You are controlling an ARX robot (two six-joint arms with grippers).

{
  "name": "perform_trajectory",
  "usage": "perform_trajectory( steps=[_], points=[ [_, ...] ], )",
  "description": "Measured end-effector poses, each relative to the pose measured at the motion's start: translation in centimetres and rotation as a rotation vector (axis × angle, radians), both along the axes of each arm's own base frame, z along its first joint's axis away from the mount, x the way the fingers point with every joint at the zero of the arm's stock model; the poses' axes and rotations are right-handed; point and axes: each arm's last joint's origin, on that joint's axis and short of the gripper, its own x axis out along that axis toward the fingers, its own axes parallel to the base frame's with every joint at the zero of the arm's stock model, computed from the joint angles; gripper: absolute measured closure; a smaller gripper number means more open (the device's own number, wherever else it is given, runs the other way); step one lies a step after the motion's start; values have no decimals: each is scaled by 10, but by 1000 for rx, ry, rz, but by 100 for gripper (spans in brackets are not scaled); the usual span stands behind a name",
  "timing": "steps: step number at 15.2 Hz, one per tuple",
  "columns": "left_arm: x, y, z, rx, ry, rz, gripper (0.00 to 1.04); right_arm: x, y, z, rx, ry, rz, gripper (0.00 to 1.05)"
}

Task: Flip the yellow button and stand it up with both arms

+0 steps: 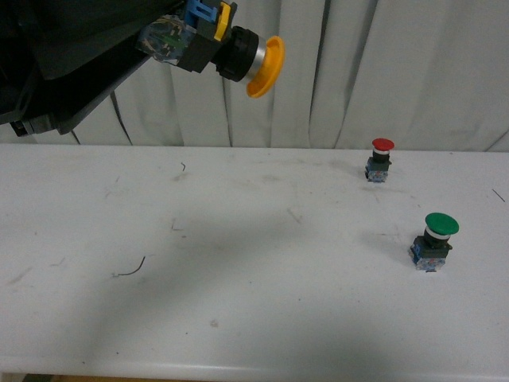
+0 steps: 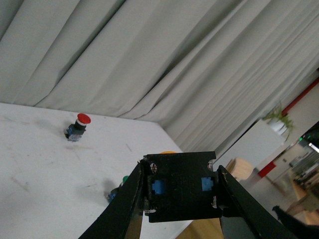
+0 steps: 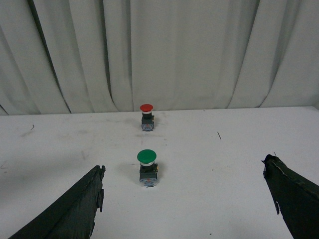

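The yellow button (image 1: pixel 238 54) hangs high above the table at the upper left of the front view, lying sideways with its yellow cap pointing right. My left gripper (image 1: pixel 171 40) is shut on its black and blue contact block. In the left wrist view that block (image 2: pixel 182 186) fills the gap between the two dark fingers (image 2: pixel 122 211), with only a sliver of yellow cap showing behind it. My right gripper (image 3: pixel 184 199) is open, high over the white table (image 3: pixel 224 164), with nothing between its fingers. The right arm is out of the front view.
A red-capped button (image 1: pixel 381 158) stands upright at the back right of the table (image 1: pixel 238 318). A larger green-capped button (image 1: pixel 433 240) stands nearer on the right, just ahead of my right gripper. Grey curtains (image 1: pixel 382 72) hang behind. A small dark wire scrap (image 1: pixel 131 269) lies at left.
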Motion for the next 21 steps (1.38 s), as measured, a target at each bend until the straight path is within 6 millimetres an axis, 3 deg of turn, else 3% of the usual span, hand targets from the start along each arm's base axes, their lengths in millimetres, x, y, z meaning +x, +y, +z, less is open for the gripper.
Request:
perform_trajectory(
  steps=[6, 12, 14, 17, 19, 21],
  points=[
    [0, -3, -18, -136, 182, -59, 70, 0, 0, 0, 0, 0, 0, 6],
    [-1, -4, -17, -148, 180, -44, 70, 0, 0, 0, 0, 0, 0, 6],
    [-2, -7, -16, -149, 179, -47, 70, 4, -3, 12, -74, -111, 114, 6],
    [-2, -9, -16, -149, 177, -55, 70, 38, 4, 24, -142, -167, 254, 6],
    [-2, -9, -15, -149, 172, -53, 70, 82, 9, 63, -138, -295, 247, 6],
    [-2, -9, -14, -150, 168, -54, 70, 128, 18, 80, -76, -303, 281, 6]
  ],
)
